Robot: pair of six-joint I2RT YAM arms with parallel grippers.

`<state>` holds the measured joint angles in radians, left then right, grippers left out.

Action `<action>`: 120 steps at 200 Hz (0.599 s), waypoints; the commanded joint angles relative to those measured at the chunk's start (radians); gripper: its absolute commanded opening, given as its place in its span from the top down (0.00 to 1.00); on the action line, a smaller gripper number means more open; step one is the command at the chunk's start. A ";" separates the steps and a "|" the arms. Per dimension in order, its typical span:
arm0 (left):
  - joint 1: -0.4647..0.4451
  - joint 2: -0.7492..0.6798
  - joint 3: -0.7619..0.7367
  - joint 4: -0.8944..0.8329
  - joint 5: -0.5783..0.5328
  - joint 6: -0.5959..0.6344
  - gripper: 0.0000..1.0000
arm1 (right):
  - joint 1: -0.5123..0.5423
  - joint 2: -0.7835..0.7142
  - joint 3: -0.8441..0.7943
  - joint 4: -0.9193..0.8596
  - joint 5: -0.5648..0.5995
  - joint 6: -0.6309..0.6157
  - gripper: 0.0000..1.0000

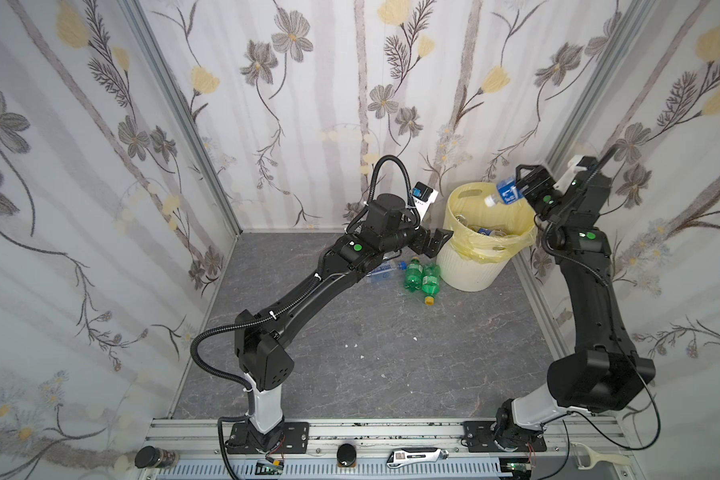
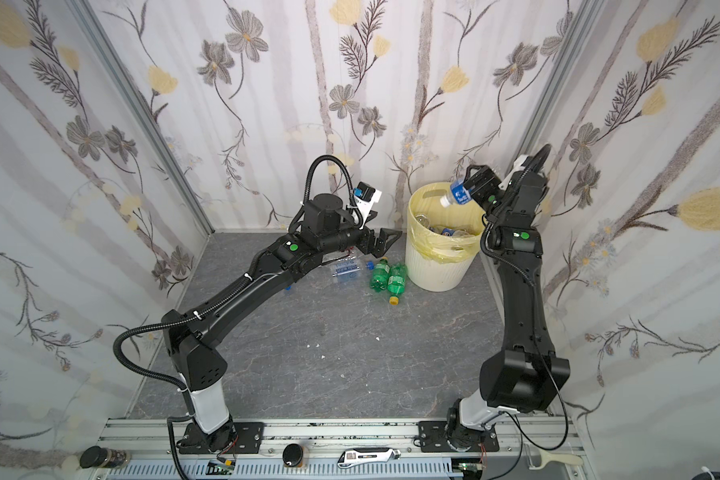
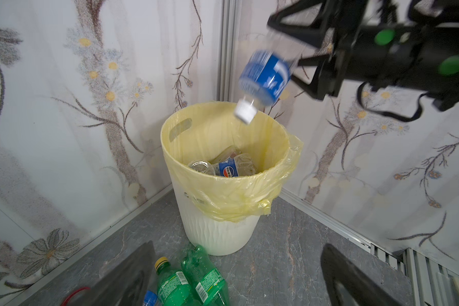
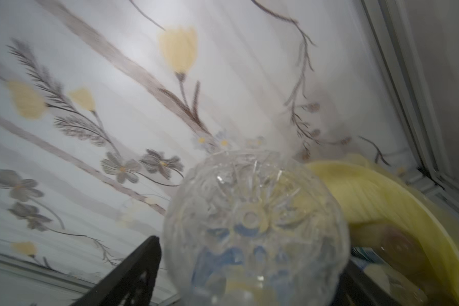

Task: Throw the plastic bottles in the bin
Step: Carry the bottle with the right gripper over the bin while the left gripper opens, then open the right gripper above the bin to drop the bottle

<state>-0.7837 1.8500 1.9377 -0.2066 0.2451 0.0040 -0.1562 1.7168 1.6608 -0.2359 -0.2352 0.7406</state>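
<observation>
Poising the right gripper (image 1: 521, 185), jaws spread, above the bin (image 1: 466, 274) with a blurred blue-labelled bottle (image 1: 506, 193) tilting cap-down between them, and holding the left gripper (image 1: 435, 243) agape beside the bin, near two green bottles (image 1: 422, 276) lying at its base.

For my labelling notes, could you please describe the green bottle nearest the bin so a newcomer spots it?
Start at the yellow-lined white bin in the far right corner. Just left of its base, two green bottles lie side by side on the floor. The green bottle nearer the bin has a yellow cap; its green neighbour shows none.
</observation>
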 commanded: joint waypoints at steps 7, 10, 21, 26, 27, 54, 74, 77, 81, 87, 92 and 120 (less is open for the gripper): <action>0.001 -0.014 -0.024 0.004 -0.015 0.020 0.00 | 0.007 -0.078 -0.099 0.086 0.025 0.001 0.00; 0.000 -0.012 -0.025 0.004 -0.014 0.020 0.00 | 0.007 -0.083 -0.101 0.087 0.026 -0.002 0.00; 0.000 -0.008 -0.025 0.004 -0.011 0.016 0.00 | 0.007 -0.092 -0.101 0.076 0.037 -0.015 0.00; 0.001 -0.005 -0.023 0.004 -0.010 0.015 0.00 | 0.007 -0.095 -0.101 0.072 0.037 -0.020 0.00; 0.001 -0.005 -0.023 0.004 -0.010 0.015 0.00 | 0.007 -0.095 -0.100 0.071 0.038 -0.021 0.00; -0.001 0.013 -0.017 0.004 -0.003 0.001 0.00 | 0.007 -0.105 -0.105 0.067 0.023 -0.029 0.00; -0.004 0.018 -0.021 0.004 -0.005 -0.006 0.00 | 0.007 -0.111 -0.114 0.077 0.011 -0.027 0.00; -0.005 0.018 -0.021 0.004 -0.005 -0.007 0.00 | 0.007 -0.112 -0.115 0.077 0.010 -0.027 0.00; -0.004 0.018 -0.023 0.004 -0.004 -0.008 0.00 | 0.007 -0.112 -0.117 0.079 0.010 -0.027 0.00; -0.006 0.018 -0.025 0.004 -0.006 -0.008 0.00 | 0.007 -0.115 -0.120 0.082 0.007 -0.026 0.00; -0.005 0.016 -0.027 0.004 -0.008 -0.008 0.00 | 0.007 -0.115 -0.123 0.085 0.005 -0.026 0.00; -0.007 0.012 -0.041 0.004 -0.015 -0.007 0.00 | 0.007 -0.115 -0.137 0.099 -0.006 -0.021 0.00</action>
<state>-0.7902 1.8652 1.9064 -0.2157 0.2367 -0.0013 -0.1490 1.6073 1.5356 -0.1799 -0.2214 0.7242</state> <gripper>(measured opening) 0.997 0.995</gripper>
